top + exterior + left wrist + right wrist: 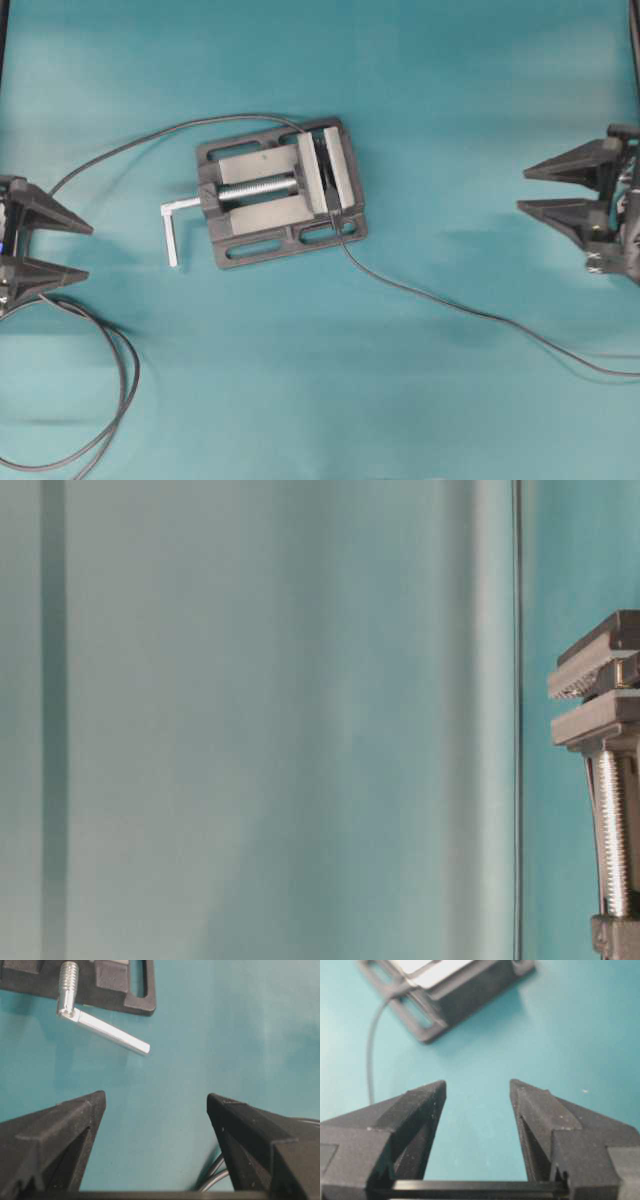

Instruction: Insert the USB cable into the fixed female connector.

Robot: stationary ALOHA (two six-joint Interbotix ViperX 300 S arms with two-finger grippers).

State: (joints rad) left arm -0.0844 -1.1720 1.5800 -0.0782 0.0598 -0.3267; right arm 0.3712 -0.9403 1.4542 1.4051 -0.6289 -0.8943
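Observation:
A grey vise [285, 190] stands mid-table with its jaws almost together. Two thin dark cables run into the dark gap between the jaws. One [150, 135] arcs in from the left; the other [470, 310] trails off to the right edge and also shows in the right wrist view [370, 1050]. The fixed female connector [325, 178] and the USB cable's plug lie in that gap, too small and dark to tell apart. My left gripper [90, 251] [155, 1096] is open and empty at the left edge. My right gripper [522, 190] [477, 1082] is open and empty at the right.
The vise's silver L-handle [175, 225] [105, 1032] sticks out toward my left gripper. A thicker black looped cable [120, 400] [215, 1175] lies by the left gripper at the front left. The table-level view shows only the vise's jaws and screw [610, 710].

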